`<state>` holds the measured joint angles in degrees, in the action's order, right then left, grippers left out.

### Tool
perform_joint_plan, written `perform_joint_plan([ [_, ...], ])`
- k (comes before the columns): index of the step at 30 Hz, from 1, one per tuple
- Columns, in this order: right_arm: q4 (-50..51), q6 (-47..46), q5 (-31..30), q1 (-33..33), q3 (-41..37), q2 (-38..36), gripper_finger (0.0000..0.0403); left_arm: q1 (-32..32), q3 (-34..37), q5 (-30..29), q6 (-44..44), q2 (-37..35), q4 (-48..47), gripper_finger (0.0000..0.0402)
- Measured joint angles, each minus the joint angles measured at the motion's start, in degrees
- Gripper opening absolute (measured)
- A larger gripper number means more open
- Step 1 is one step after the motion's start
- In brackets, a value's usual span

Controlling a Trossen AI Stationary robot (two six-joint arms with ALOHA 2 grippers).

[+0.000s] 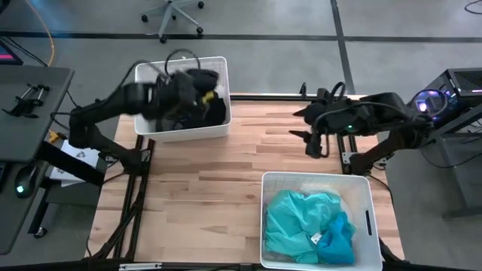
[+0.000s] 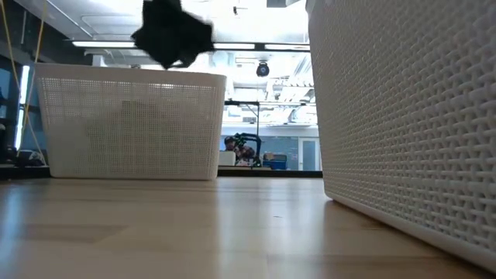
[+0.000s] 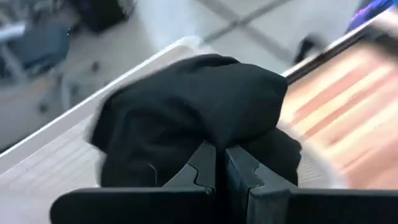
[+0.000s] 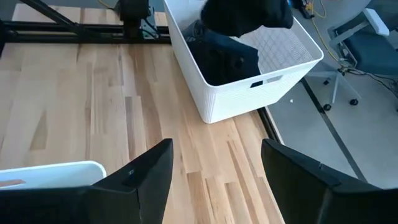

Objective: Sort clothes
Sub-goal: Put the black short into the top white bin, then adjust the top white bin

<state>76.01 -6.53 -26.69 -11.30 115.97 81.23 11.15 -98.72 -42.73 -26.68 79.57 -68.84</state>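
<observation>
A crumpled black fabric garment (image 3: 186, 106) is clamped between the closed fingers of the left gripper (image 1: 197, 89) and held above the white perforated plastic bin (image 1: 218, 129), apparently for dropping among the dark clothes (image 4: 224, 59) already inside. The right gripper (image 1: 315, 143) is held apart, empty, over the wooden table (image 1: 203, 196).

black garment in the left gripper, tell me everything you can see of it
The black soft fabric garment is bunched into a rounded, crumpled lump, matte, with no print or label showing. The left gripper is shut on a fold of it, and it bulges over both fingers. It hangs in the air above the white perforated plastic bin at the table's far left, clear of the rim in the low view. More dark clothes lie in the bin below it.
</observation>
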Motion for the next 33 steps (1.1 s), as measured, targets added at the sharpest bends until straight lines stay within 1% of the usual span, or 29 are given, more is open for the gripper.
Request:
perform_joint_plan([
  [3, 0.2, -0.1, 0.0, -0.1, 0.0, -0.7, 0.0231, 10.1, 1.0, 8.3, 4.6, 1.0, -2.4, 0.0000],
  [5, 0.5, -0.1, 0.0, -0.1, 0.0, -0.7, 0.0231, 16.1, 3.5, 14.8, 7.4, 1.6, -2.8, 0.0000],
  [9, 1.0, 0.0, 0.0, -0.1, 0.0, -0.5, 0.0231, 23.7, 10.3, 24.2, 10.3, 3.4, -3.6, 0.0000],
  [11, 0.8, 0.1, 0.0, 0.1, -0.6, -0.3, 0.0231, 26.0, 13.8, 26.9, 10.1, 4.2, -4.3, 0.0002],
  [13, 0.6, 0.1, 0.2, 0.1, -1.4, -0.1, 0.0231, 27.6, 17.0, 29.0, 8.6, 5.4, -4.5, 0.0011],
  [15, -0.4, 0.6, 0.2, 0.1, -2.9, 0.0, 0.0231, 28.9, 19.3, 32.2, 8.4, 6.1, -4.3, 0.0033],
  [19, -7.1, 4.0, 0.2, 1.0, -7.5, 0.0, 0.0231, 30.9, 20.4, 37.5, 8.1, 6.8, -4.1, 0.0104],
  [22, -16.5, 10.2, 2.2, 3.2, -12.4, 0.0, 0.0231, 31.9, 18.2, 39.9, 7.8, 6.4, -6.0, 0.0160],
  [25, -27.9, 15.5, 8.3, 6.8, -17.7, 0.4, 0.0231, 32.0, 14.0, 41.0, 8.9, 4.9, -8.2, 0.0199],
  [27, -35.7, 17.4, 12.9, 9.6, -20.7, 1.4, 0.0231, 31.5, 10.4, 41.0, 9.2, 3.5, -10.0, 0.0212],
  [30, -45.0, 18.7, 19.3, 13.8, -23.0, 4.8, 0.0231, 30.0, 5.7, 41.0, 9.3, 0.4, -11.1, 0.0217],
  [33, -51.0, 19.8, 23.9, 16.9, -22.7, 10.2, 0.0231, 27.5, 3.3, 41.0, 9.2, -3.9, -9.4, 0.0214],
])
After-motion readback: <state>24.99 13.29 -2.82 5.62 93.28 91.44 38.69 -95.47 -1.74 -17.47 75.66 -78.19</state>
